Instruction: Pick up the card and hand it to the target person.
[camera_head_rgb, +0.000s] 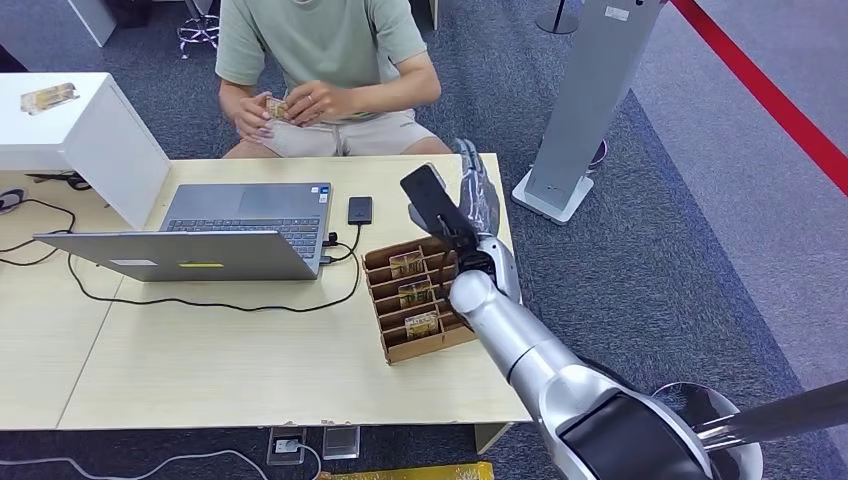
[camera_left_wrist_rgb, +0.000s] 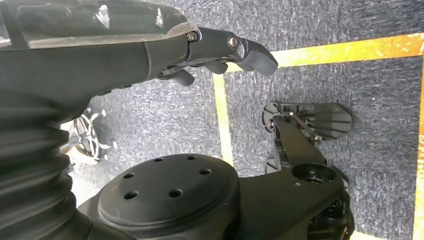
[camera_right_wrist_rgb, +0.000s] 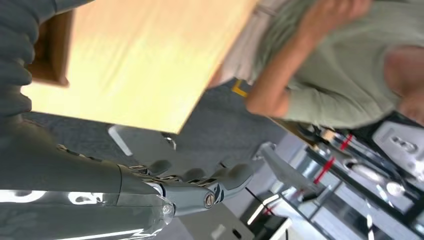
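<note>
Pale wooden bench (camera_head_rgb: 250, 370) carries a card rack (camera_head_rgb: 418, 298) just behind the right hand (camera_head_rgb: 478, 195), whose released fingers (camera_right_wrist_rgb: 235, 176) hold nothing, while the seated person (camera_head_rgb: 325, 60) beyond them holds a card (camera_head_rgb: 277, 107), so the handover looks done.

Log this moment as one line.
card: in person's hands | right hand: open, extended | left hand: hanging
</note>
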